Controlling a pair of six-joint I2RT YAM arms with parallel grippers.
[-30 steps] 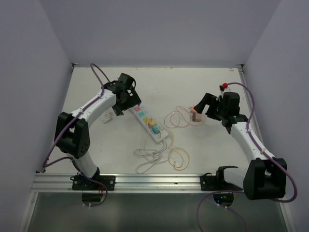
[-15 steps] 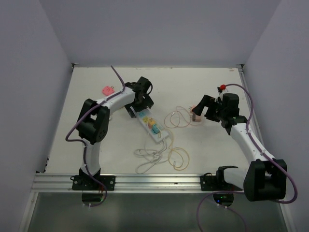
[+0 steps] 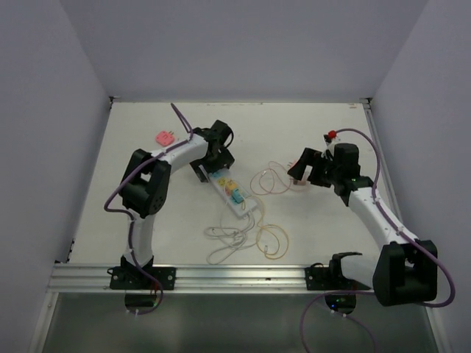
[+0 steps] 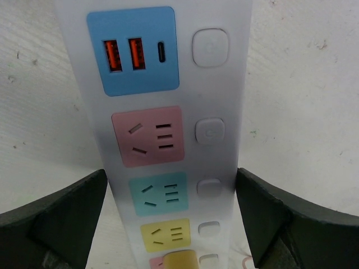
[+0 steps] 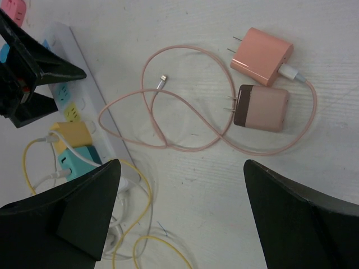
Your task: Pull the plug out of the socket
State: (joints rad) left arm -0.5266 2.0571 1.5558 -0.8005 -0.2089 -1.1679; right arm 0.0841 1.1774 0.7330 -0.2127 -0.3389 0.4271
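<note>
We judge the job unfinished: a yellow plug (image 5: 73, 134) and a teal plug (image 5: 78, 158) sit in the socket (image 4: 168, 134), mid-desk (image 3: 331, 132). Our left hand (image 4: 171, 185) straddles it, fully spread, gripping nothing; the right hand (image 5: 182, 168), equally wide, hovers empty (over loose pink adapters (image 5: 262, 55)).

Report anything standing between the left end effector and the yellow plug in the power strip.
Nothing visible does. The open left end effector straddles the power strip, and along the strip only bare outlet faces separate it from the yellow plug, which sits beside a teal plug.
</note>
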